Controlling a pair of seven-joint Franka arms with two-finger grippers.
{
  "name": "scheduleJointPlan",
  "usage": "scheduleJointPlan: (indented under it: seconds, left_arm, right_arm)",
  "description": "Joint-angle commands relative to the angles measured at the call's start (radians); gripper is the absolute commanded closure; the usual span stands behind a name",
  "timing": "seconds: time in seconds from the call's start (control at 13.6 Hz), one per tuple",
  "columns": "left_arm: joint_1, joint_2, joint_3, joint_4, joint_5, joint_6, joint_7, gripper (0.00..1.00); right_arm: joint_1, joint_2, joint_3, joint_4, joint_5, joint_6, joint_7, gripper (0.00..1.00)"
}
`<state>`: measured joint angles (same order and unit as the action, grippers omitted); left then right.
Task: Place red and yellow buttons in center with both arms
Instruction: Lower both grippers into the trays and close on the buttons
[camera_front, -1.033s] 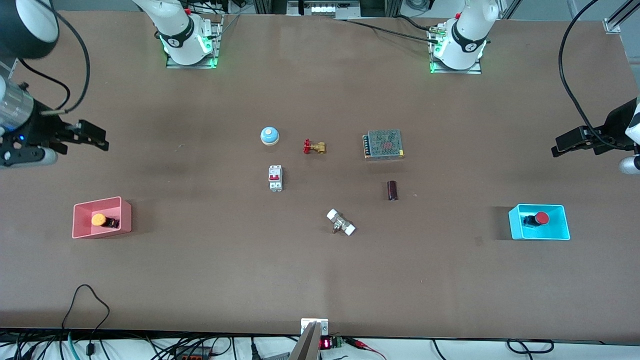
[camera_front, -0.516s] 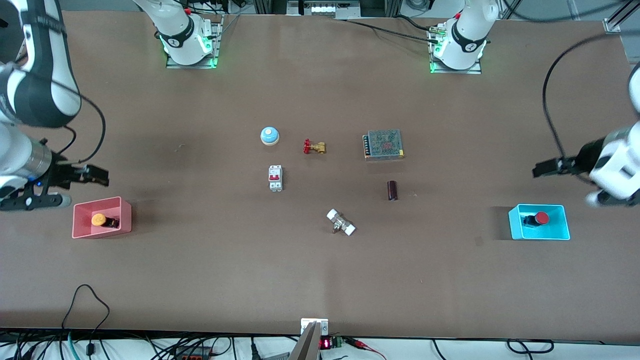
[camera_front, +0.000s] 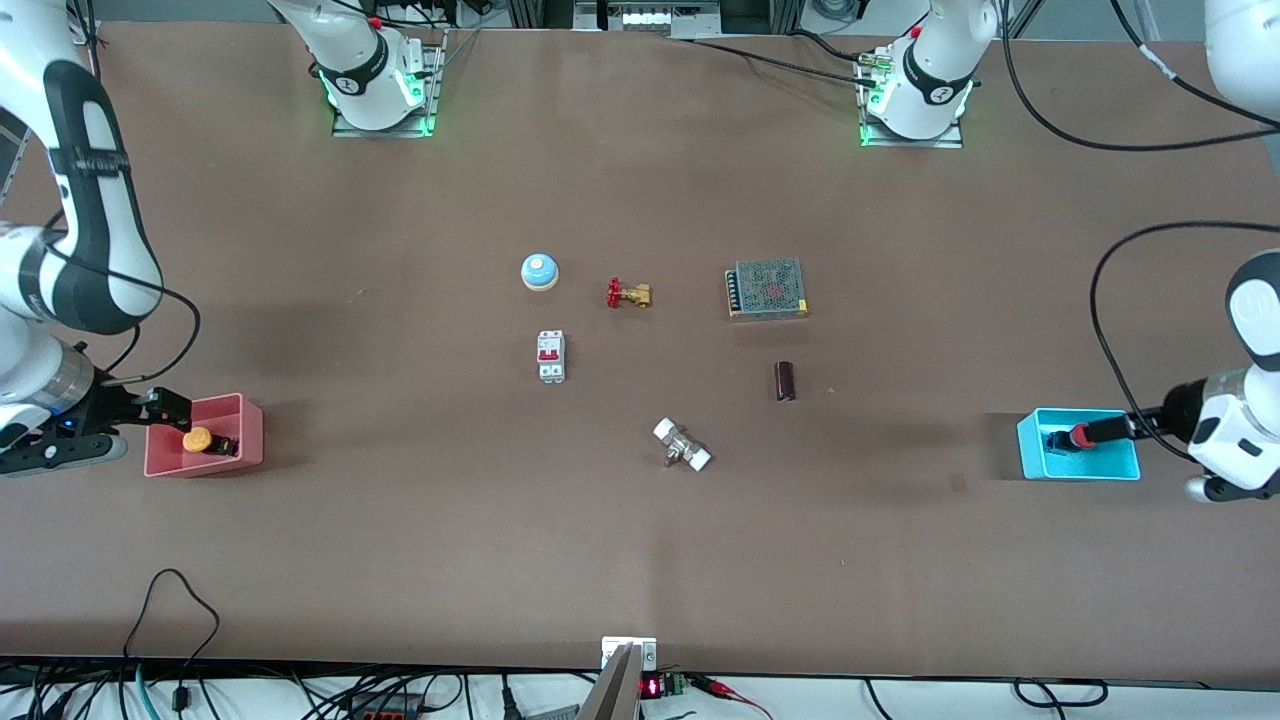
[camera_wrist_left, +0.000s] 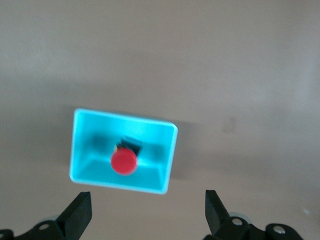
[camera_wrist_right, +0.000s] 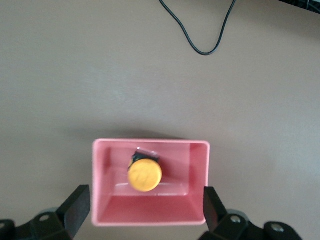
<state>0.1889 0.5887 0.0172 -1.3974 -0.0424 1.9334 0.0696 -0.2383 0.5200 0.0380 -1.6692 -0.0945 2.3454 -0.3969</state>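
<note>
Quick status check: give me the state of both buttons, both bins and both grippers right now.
yellow button: lying in the pink bin, not gripped.
red button: lying in the cyan bin, not gripped.
pink bin: upright on the table.
cyan bin: upright on the table.
right gripper: open, over the pink bin.
left gripper: open, over the cyan bin.

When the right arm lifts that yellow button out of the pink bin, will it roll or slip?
The yellow button probably won't roll far: its round cap sits on a dark blocky body. The smooth cap may slip, so gripping the body seems safer. It looks small and likely light, and the pink bin could shift if nudged by the right gripper, whose jaws are open.
</note>
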Motion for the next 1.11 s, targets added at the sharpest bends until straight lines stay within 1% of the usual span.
scheduleJointPlan:
  seconds: [0.0, 0.15, 0.3, 0.44, 0.81, 1.03]
  left_arm:
    - [0.021, 0.058, -0.003, 0.029, 0.01, 0.062, 0.071, 0.0]
    - [0.027, 0.098, -0.003, 0.029, 0.006, 0.091, 0.1, 0.0]
    - [0.027, 0.12, -0.003, 0.026, 0.001, 0.093, 0.137, 0.0]
    - [0.047, 0.137, -0.003, -0.001, 0.004, 0.098, 0.141, 0.0]
    - [0.055, 0.143, -0.003, -0.094, 0.001, 0.222, 0.222, 0.0]
    - [0.053, 0.141, -0.009, -0.124, -0.001, 0.22, 0.217, 0.0]
  right_arm:
    - [-0.013, 0.015, 0.014, -0.021, 0.016, 0.051, -0.053, 0.0]
    - [-0.015, 0.04, 0.013, -0.02, 0.048, 0.084, -0.056, 0.0]
    - [-0.013, 0.061, 0.013, -0.021, 0.091, 0.091, -0.056, 0.0]
    - [-0.015, 0.07, 0.013, -0.021, 0.094, 0.106, -0.057, 0.0]
    - [-0.016, 0.106, 0.013, -0.021, 0.093, 0.15, -0.075, 0.0]
    - [-0.016, 0.12, 0.013, -0.023, 0.091, 0.157, -0.079, 0.0]
